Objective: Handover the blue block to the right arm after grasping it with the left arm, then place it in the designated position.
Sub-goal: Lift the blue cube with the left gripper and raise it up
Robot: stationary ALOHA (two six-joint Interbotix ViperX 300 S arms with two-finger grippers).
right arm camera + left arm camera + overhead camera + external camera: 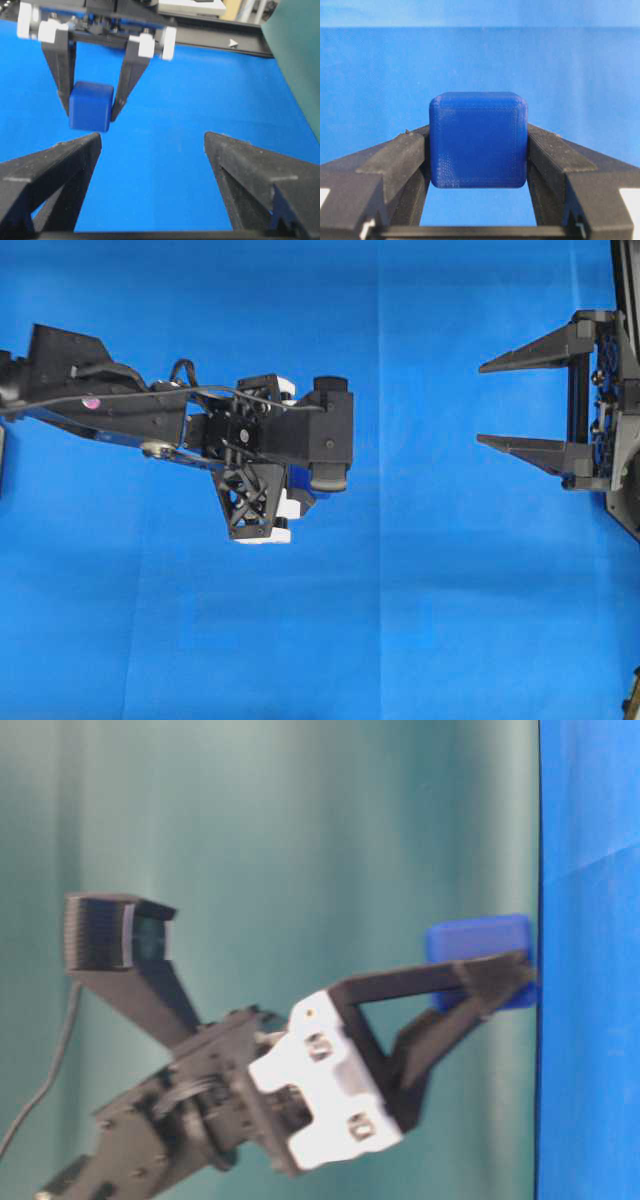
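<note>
The left tool [478, 165] grips the blue block [478, 140] between its fingers; the right tool [152, 145] gapes wide.

Four cameras, one blue-draped worktop [420, 620].
One looks straight down; one sits low, turned sideways; both wrist views look close along their pincers, sharing the small royal-blue rounded cube [478, 140].

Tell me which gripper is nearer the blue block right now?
Left. The left gripper clamps the blue block between its fingers; the right gripper is open, facing it across a gap.
</note>
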